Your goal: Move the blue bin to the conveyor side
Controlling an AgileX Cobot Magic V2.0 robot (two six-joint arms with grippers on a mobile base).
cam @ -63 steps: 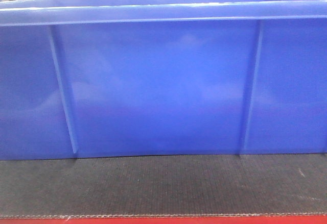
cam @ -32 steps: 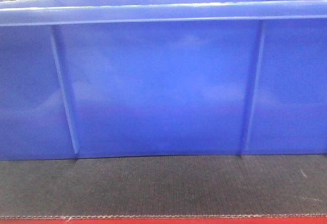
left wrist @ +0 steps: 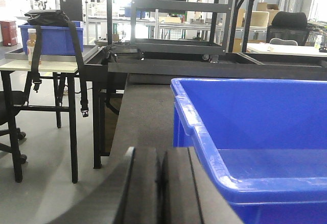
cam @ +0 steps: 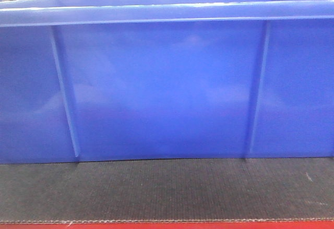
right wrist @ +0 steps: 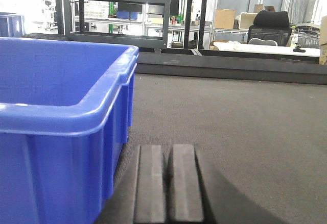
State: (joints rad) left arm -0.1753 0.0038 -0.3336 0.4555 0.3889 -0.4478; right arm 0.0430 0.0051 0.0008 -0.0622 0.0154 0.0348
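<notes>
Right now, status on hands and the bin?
Left hand shut, right hand shut, both empty. Blue bin between them, on conveyor. Belt ahead unobstructed.

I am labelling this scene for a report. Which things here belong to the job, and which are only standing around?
Job:
blue bin
conveyor
left gripper
right gripper

Standing around:
small blue crate
table
black rack

The blue bin (cam: pixel 162 88) stands on the conveyor (cam: pixel 167 190), one claw beside each end.
</notes>
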